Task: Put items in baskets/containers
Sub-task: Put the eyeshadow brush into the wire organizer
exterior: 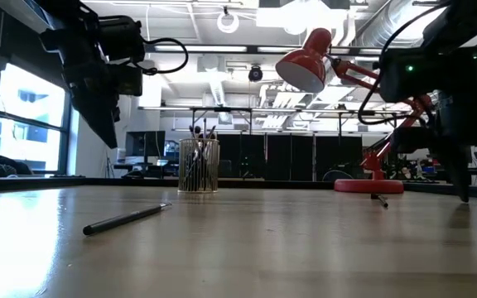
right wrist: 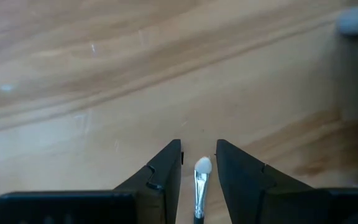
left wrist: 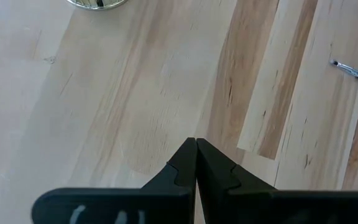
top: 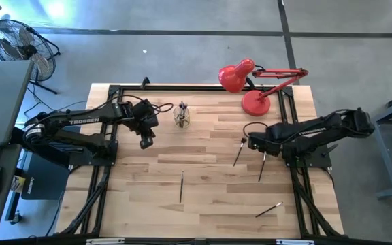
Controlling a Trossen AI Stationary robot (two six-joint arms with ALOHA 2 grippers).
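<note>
Right claw (right wrist: 198,163): jaws parted, straddling a brush (right wrist: 201,186), pale tip between the fingers; not yet pinched.
Left claw (left wrist: 196,163): closed, empty, hovering above the tabletop (top: 203,153) near the cup (top: 182,117).
Handling: brush likely light, stiff, thin, apt to roll; pinch mid-handle, avoid bristles.
Other brushes: loose, one just beside the right claw, the rest well apart from both claws.

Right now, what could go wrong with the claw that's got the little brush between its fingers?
1. The right claw is open around a thin brush, not gripping it. If it closes off-centre, the brush may roll or slip out.
2. The cup is small, already holds brushes, and is shorter than they are. Another one pushed in could tip it.
3. The shut left claw hangs near the cup, so the arms might crowd each other.
</note>
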